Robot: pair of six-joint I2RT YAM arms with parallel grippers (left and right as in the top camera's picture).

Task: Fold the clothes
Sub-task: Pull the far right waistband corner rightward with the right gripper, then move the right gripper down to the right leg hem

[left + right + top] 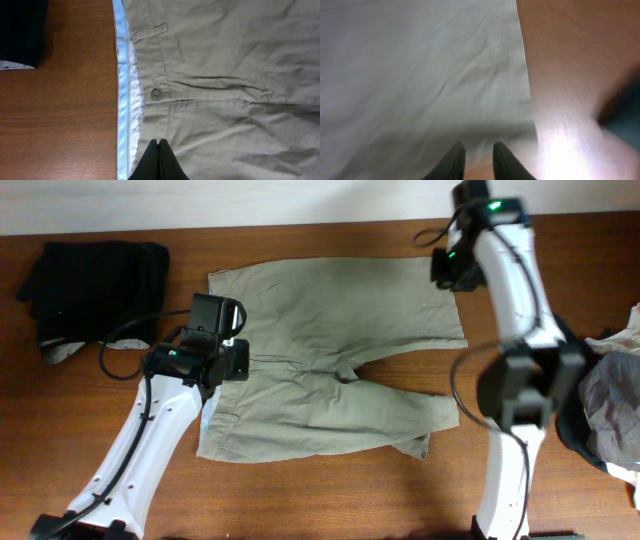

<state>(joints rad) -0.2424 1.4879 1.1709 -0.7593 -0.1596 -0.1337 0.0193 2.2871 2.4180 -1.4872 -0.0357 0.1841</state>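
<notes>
The pale khaki shorts (pixel 330 350) lie spread flat on the wooden table (pixel 330 490), waistband to the left and legs to the right. My left gripper (pixel 232 368) is over the waistband, shut, with nothing visible between its fingers. In the left wrist view the closed tips (pixel 159 142) sit just below the fly button (pixel 156 93), beside the light blue waistband lining (pixel 121 75). My right gripper (pixel 447 275) hovers at the far right corner of the upper leg. Its jaws (pixel 479 146) stand slightly open over the hem of the shorts (pixel 420 75), holding nothing.
A black garment (pixel 95 285) with a grey-white piece under it lies at the far left, and shows in the left wrist view (pixel 20 30). A heap of grey-white clothes (pixel 615 410) sits at the right edge. A dark blurred shape (pixel 620 115) is right of the hem.
</notes>
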